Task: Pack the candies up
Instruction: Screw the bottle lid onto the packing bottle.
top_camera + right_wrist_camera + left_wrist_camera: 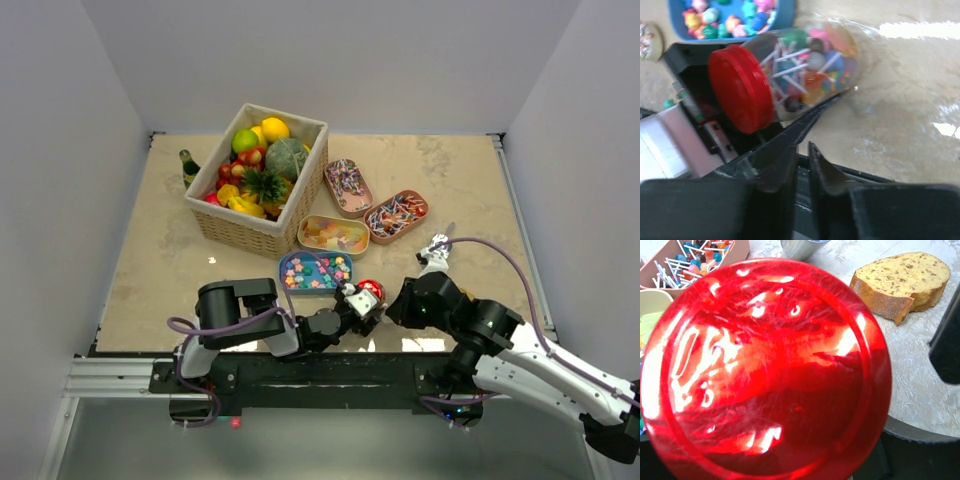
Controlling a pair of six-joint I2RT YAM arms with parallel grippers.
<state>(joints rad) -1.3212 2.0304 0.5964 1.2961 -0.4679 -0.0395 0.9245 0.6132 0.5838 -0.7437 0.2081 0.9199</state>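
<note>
Candies (pixel 807 75) filled a red-lidded jar (pixel 845 50), tilted above the counter (pixel 905 115), pinched near its lid by the left fingers (pixel 687 57); right fingers (pixel 826 172), almost pressed together beside it, held nothing.

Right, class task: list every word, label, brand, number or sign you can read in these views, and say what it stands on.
No text can be read in any view.
The red lid of the jar: plain, no lettering shows.
The green bottle beside the basket: any label is too small to read.
The wrapped candies: stripes only, too small and blurred for print.
</note>
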